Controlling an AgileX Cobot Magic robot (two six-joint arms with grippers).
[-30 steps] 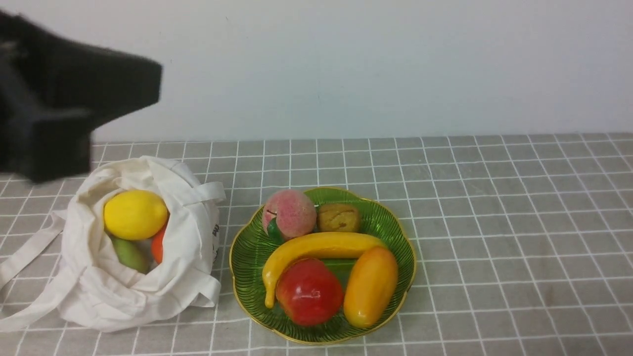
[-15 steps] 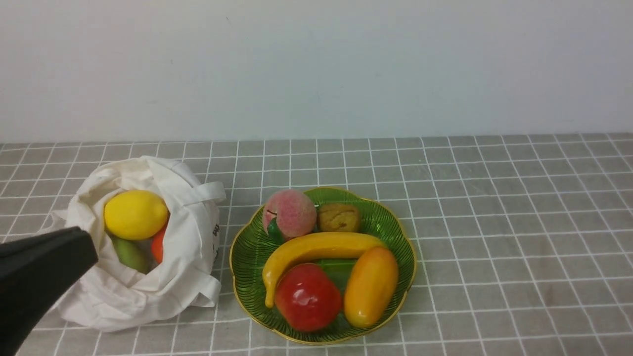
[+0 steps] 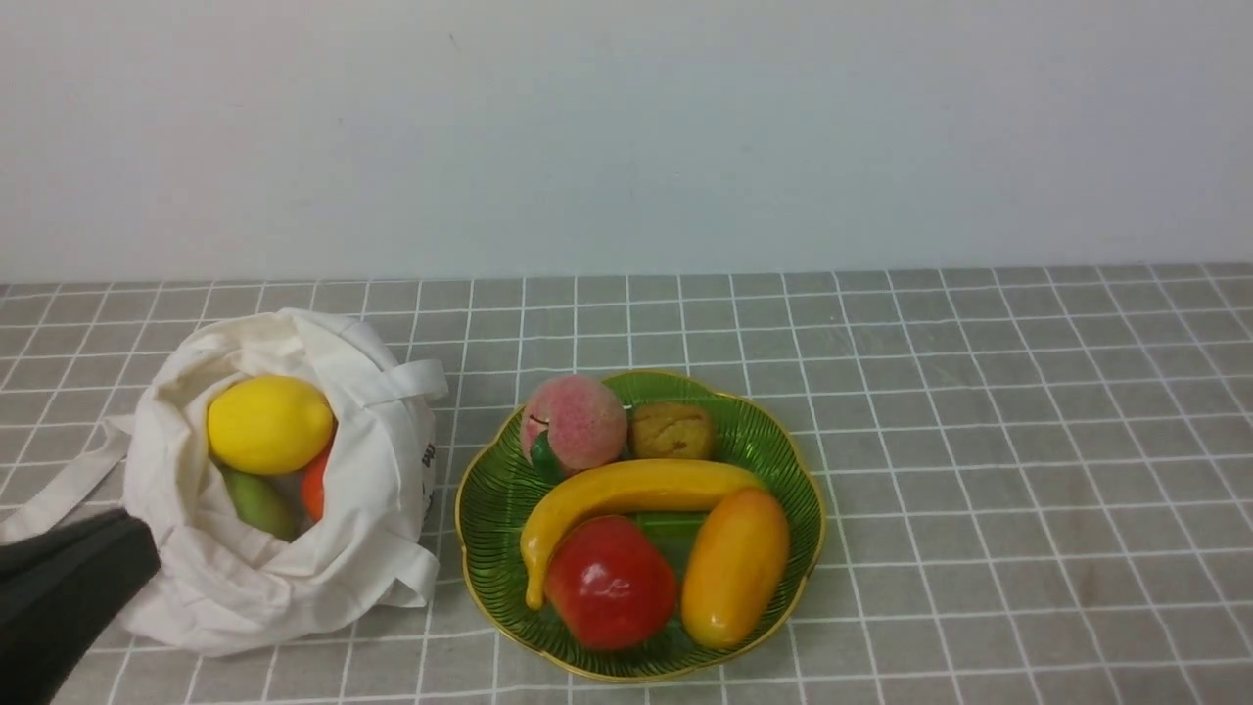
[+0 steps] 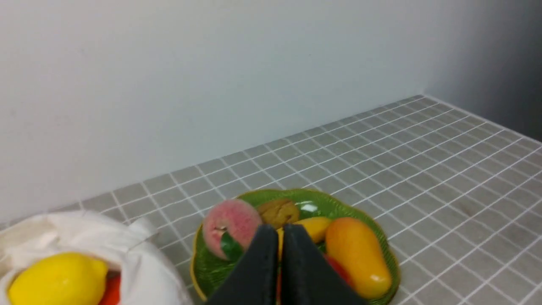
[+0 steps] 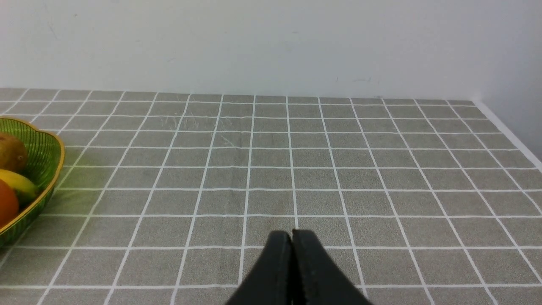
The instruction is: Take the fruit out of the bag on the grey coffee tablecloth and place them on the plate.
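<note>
The off-white bag [image 3: 284, 578] sits open on the grey checked tablecloth [image 3: 979, 441] at the left. Inside it I see a yellow lemon [image 3: 269, 424], a small green fruit [image 3: 259, 502] and a sliver of an orange-red one [image 3: 312, 487]. The green gold-rimmed plate [image 3: 489, 490] to its right holds an orange-yellow mango [image 3: 734, 568], a banana, a red apple, a peach and a brown fruit. My left gripper [image 4: 281, 228] is shut and empty, high above the table at the front left, in front of the bag [image 4: 139, 262]. My right gripper [image 5: 291, 234] is shut over bare cloth, away from the plate [image 5: 51, 169].
A white wall runs along the back of the table. The bag's long straps [image 3: 59, 490] trail over the cloth toward the front left. The cloth's right edge [image 5: 508, 131] shows in the right wrist view.
My left arm has dropped from high at the upper left down to the lower left corner, then slid a little lower and farther left. The fruit and bag have not moved.
</note>
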